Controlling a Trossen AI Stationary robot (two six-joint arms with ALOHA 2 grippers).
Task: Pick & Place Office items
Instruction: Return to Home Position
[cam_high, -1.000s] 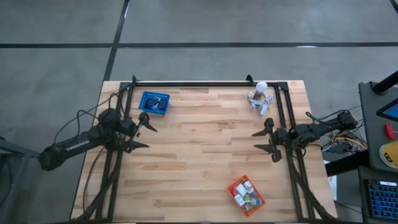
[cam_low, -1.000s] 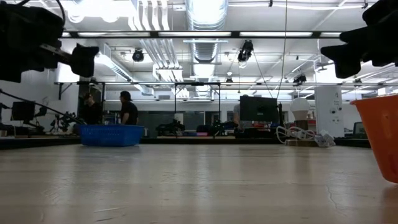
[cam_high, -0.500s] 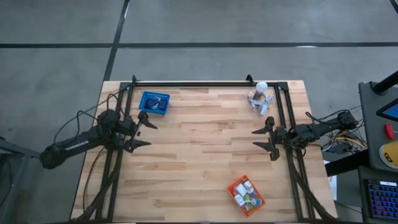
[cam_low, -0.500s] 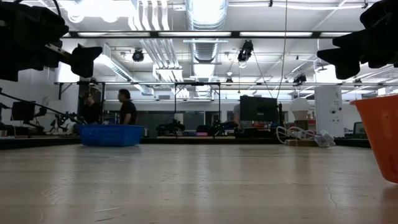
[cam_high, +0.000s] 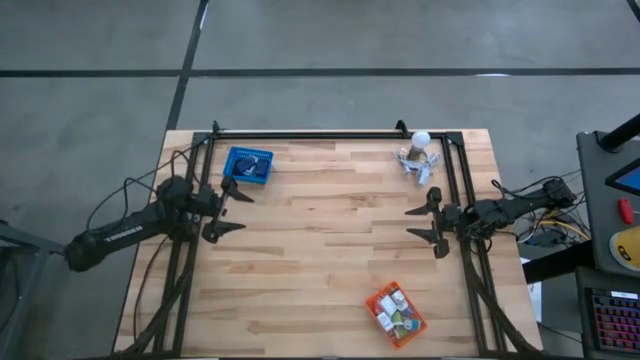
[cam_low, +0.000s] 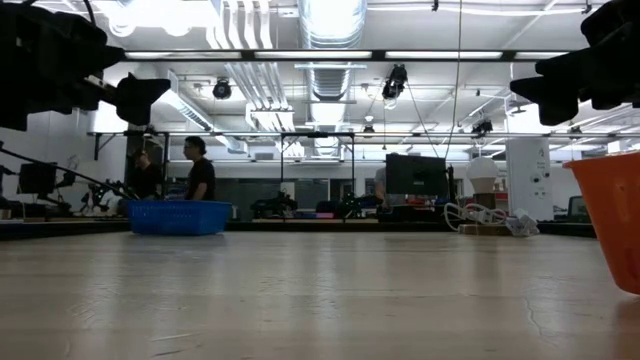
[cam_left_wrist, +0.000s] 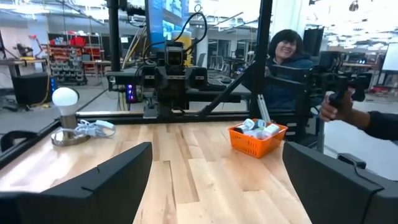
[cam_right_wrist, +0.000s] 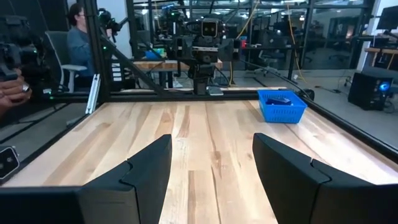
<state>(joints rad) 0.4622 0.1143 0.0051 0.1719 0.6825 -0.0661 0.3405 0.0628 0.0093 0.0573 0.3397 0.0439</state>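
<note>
While spread wide and empty, the left gripper (cam_high: 231, 209) hovers at the left edge of the table (cam_high: 320, 250), the right gripper (cam_high: 411, 225) at its right edge; office items (cam_high: 393, 312) fill the orange basket (cam_high: 370, 300) near its front right corner.

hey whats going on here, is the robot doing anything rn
Nothing is being handled right now. The left gripper and right gripper both hover open and empty near the left and right edges of the table. The small office items lie piled in the orange basket at the front right, and a dark item lies in the blue basket at the far left. A bulb-topped cluster stands in the far right corner.
</note>
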